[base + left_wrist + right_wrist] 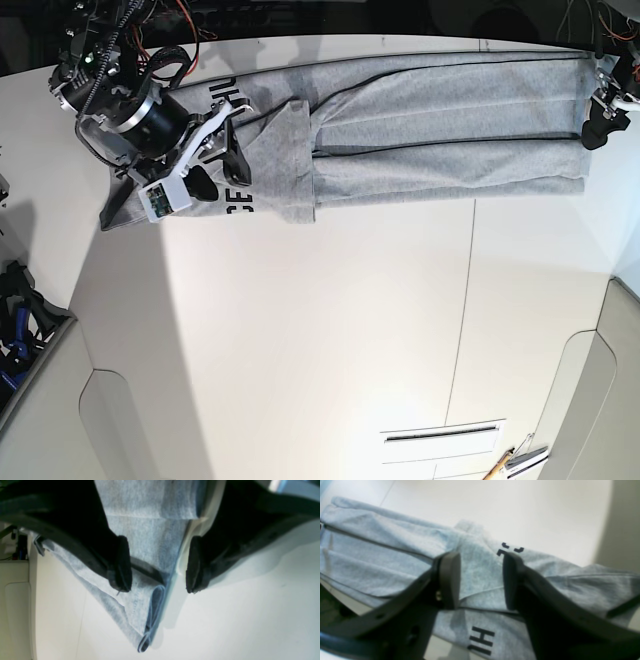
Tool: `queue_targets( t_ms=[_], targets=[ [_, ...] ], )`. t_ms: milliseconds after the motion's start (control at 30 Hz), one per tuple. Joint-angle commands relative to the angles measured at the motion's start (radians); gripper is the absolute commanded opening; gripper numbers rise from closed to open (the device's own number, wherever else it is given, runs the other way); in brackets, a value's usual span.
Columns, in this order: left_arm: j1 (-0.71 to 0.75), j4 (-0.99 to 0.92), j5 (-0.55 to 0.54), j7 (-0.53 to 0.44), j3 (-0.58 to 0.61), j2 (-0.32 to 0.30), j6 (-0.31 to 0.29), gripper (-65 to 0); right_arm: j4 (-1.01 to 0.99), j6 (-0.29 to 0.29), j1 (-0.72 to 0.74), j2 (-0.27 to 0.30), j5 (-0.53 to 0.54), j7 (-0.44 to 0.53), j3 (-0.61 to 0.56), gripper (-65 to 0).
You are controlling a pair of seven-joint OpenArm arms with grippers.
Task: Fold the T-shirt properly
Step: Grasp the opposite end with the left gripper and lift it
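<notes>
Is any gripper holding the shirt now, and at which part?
Neither. The left gripper and the right gripper both stand open above the shirt, with no cloth pinched between the fingers.

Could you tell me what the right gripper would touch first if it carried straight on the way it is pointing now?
Most likely the T-shirt. The right gripper hangs open just over a raised fold of grey cloth near the black lettering, with nothing between. How much gap remains is hard to judge.
</notes>
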Motion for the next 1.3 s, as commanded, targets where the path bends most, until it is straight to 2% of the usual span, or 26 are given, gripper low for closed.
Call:
queue_targets(
  t_ms=[0,233,400,467,600,700,833,900,1000,1067,1167,1267],
  targets=[
    [0.003,0.006,-0.008,0.026,0.007,-0.017,-0.004,-26.8,0.016,0.001,0.003,0.0,0.027,0.026,0.001,-37.4],
    [0.003,0.006,-0.02,0.049,0.145,-0.017,-0.004,-26.8,0.016,0.001,0.003,0.0,0.031,0.026,0.001,-37.4],
    [0.003,0.006,-0.02,0.048,0.166,-0.018,-0.004,-27.4,0.016,0.001,0.003,0.0,0.031,0.026,0.001,-37.4],
    [0.003,0.006,-0.021,0.048,0.162,-0.018,-0.004,-35.0,0.016,0.001,0.003,0.0,0.031,0.026,0.001,-37.4],
    [0.003,0.007,-0.023,0.009,0.161,-0.018,-0.004,-64.7,0.016,0.001,0.003,0.0,0.031,0.026,0.001,-37.4],
    [0.002,0.007,-0.048,-0.031,0.161,-0.018,-0.004,-65.0,0.016,0.001,0.003,0.0,0.031,0.026,0.001,-37.4],
    [0.0,0.017,-0.154,-0.024,0.161,-0.017,-0.004,-65.0,0.016,0.001,0.003,0.0,0.008,0.026,0.001,-37.4],
    [0.0,0.042,-0.227,0.024,0.161,-0.017,-0.004,-65.0,0.016,-0.003,0.003,0.0,-0.035,0.026,0.006,-37.4],
    [0.0,0.097,-0.34,0.124,0.161,-0.016,-0.004,-65.0,0.016,-0.043,0.003,0.0,-0.084,0.026,0.035,-37.4],
    [0.0,0.138,-0.34,0.177,0.161,-0.008,-0.004,-65.0,0.016,-0.053,0.003,0.001,-0.094,0.026,0.075,-37.4],
    [0.001,0.223,-0.34,0.182,0.161,0.034,-0.004,-65.0,0.016,-0.054,0.003,0.004,-0.093,0.026,0.155,-37.4],
    [0.0,0.327,-0.34,0.19,0.162,0.101,-0.004,-65.0,0.015,-0.074,-0.001,0.021,-0.086,0.026,0.233,-37.4]
  ],
)
